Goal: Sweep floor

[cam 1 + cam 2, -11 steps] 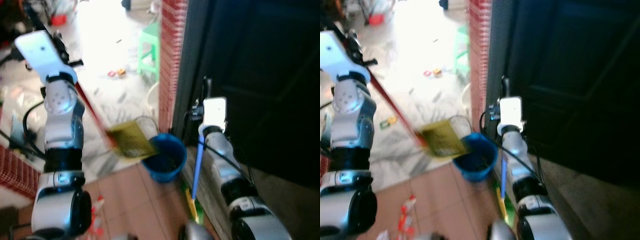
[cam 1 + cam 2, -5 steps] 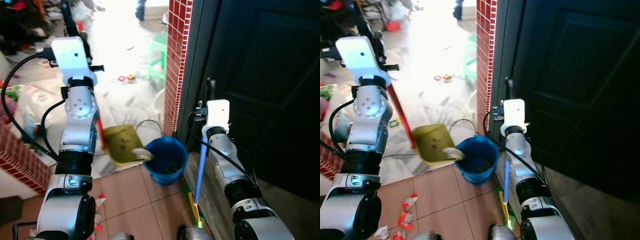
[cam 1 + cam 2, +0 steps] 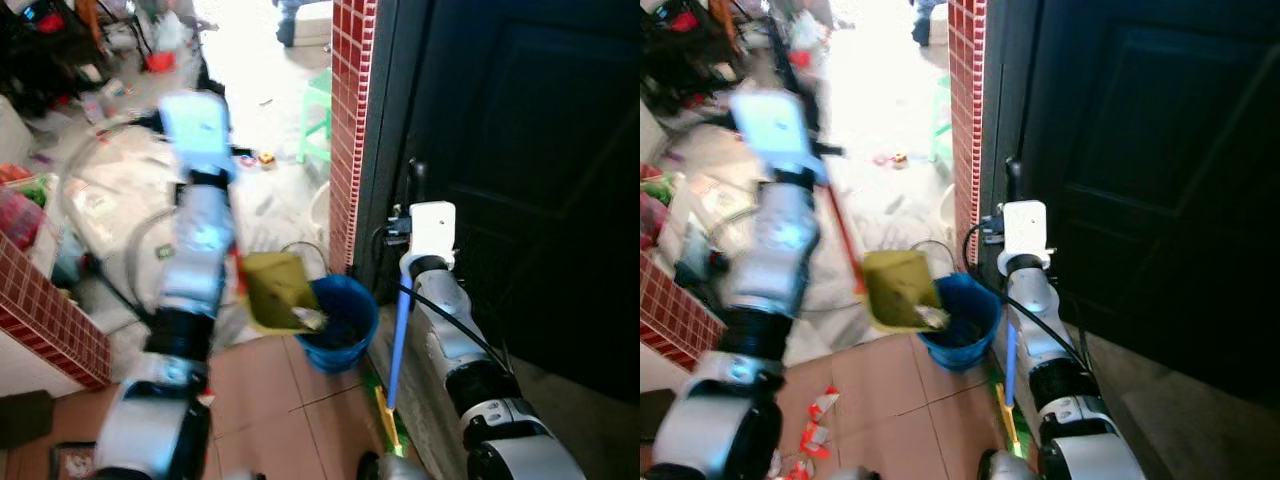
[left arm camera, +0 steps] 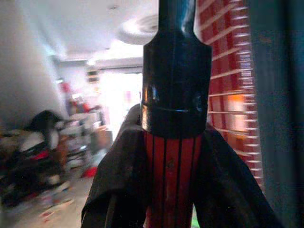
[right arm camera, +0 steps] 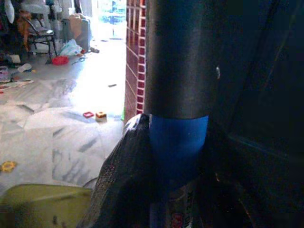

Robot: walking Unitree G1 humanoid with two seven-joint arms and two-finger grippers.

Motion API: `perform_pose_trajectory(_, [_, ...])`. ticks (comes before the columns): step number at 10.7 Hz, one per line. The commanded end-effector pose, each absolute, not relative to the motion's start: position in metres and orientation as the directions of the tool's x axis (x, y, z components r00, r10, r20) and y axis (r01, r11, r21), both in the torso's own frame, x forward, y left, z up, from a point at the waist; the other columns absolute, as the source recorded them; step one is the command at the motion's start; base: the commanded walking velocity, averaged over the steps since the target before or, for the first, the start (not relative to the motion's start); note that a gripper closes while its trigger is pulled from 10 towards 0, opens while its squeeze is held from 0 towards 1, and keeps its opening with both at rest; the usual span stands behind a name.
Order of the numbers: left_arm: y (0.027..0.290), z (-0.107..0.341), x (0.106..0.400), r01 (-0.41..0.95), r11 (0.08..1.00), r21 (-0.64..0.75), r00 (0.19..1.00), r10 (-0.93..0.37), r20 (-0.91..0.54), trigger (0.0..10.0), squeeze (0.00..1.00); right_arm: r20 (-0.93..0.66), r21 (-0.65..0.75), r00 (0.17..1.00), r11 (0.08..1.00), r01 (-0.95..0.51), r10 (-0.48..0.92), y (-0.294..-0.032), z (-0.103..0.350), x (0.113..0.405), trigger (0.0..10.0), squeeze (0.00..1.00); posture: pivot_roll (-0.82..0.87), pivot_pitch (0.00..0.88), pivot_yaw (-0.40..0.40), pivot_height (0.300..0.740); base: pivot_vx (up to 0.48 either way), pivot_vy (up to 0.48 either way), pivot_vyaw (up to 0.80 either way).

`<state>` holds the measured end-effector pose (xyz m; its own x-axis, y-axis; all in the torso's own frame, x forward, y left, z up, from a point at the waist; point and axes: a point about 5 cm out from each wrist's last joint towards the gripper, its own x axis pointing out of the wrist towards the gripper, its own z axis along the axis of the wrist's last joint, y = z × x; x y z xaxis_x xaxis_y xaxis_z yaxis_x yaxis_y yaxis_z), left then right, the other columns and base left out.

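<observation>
My left gripper (image 4: 173, 190) is shut on the red handle (image 3: 845, 245) of a yellow-green dustpan (image 3: 275, 290). The pan hangs tilted, its lip over the rim of a blue bucket (image 3: 345, 325) on the floor by the brick pillar. A pale scrap sits at the pan's lower edge. My left arm (image 3: 200, 230) is blurred. My right gripper (image 5: 178, 166) is shut on a blue broom handle (image 3: 399, 345), held upright beside the dark door. The broom's green and yellow head (image 3: 388, 420) rests on the floor below.
A red brick pillar (image 3: 345, 120) and a dark door (image 3: 520, 150) stand to the right. A green stool (image 3: 318, 110) and small toys (image 3: 265, 157) lie on the marble floor beyond. Red-white scraps (image 3: 815, 435) litter the tiles. A low brick wall (image 3: 50, 320) stands left.
My left arm has swung toward the bucket, bringing the dustpan from beside it to over its rim and tilting it more. The right arm and broom have held still.
</observation>
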<state>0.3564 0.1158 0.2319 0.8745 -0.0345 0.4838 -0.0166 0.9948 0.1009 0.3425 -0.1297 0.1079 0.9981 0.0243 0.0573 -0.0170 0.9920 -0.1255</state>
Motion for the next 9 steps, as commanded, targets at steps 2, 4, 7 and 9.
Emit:
perform_pose_trajectory(2, [0.09,0.244,0.347,0.191,0.952,0.239,0.792,-0.294,0.535,10.0,0.0,0.102,-0.133,0.994,0.991,-0.02,0.034,-0.128,0.12,0.346,10.0,0.0,-0.07,0.0,0.056,0.74,0.0,0.0,0.0])
perform_pose_trajectory(4, [0.074,0.251,0.337,0.283,0.88,0.381,0.697,-0.461,0.549,10.0,0.0,0.098,-0.131,0.995,0.991,-0.023,0.036,-0.127,0.119,0.346,10.0,0.0,-0.07,0.0,0.056,0.74,0.0,0.0,0.0])
perform_pose_trajectory(7, [0.102,0.29,0.339,0.132,0.975,0.178,0.675,-0.22,0.704,10.0,0.0,0.097,-0.137,0.995,0.99,-0.02,0.034,-0.128,0.118,0.346,10.0,0.0,-0.07,0.0,0.053,0.74,0.0,0.0,0.0])
perform_pose_trajectory(9, [0.126,0.344,0.332,0.066,0.996,0.068,0.571,-0.093,0.816,10.0,0.0,0.087,-0.139,0.996,0.99,-0.022,0.034,-0.129,0.115,0.345,10.0,0.0,-0.06,0.0,0.046,0.74,0.0,0.0,0.0])
